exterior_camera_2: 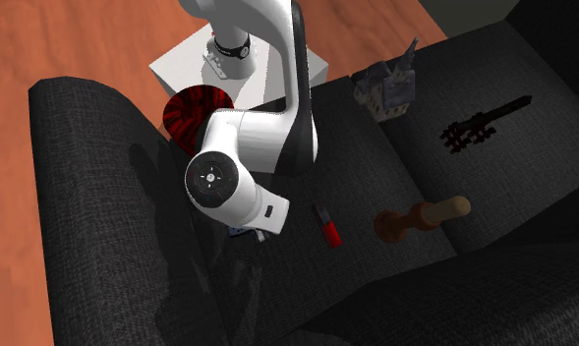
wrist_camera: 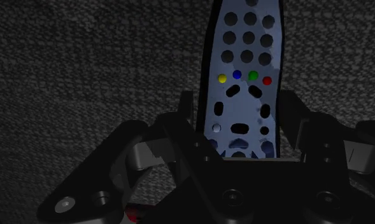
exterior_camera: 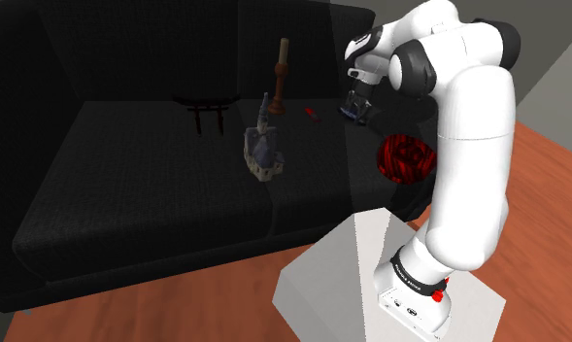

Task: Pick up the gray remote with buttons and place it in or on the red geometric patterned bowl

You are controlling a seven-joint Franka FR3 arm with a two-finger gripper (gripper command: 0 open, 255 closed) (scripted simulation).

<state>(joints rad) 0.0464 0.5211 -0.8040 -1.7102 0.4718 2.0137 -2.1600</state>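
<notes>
The fingers (wrist_camera: 187,121) clasp the pale blue remote (wrist_camera: 243,83) by its long sides over the black sofa (exterior_camera: 128,194); the red patterned bowl (exterior_camera: 406,158) sits near

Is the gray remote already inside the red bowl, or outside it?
Outside. The remote sits clasped in the gripper over the sofa, apart from the bowl.
</notes>
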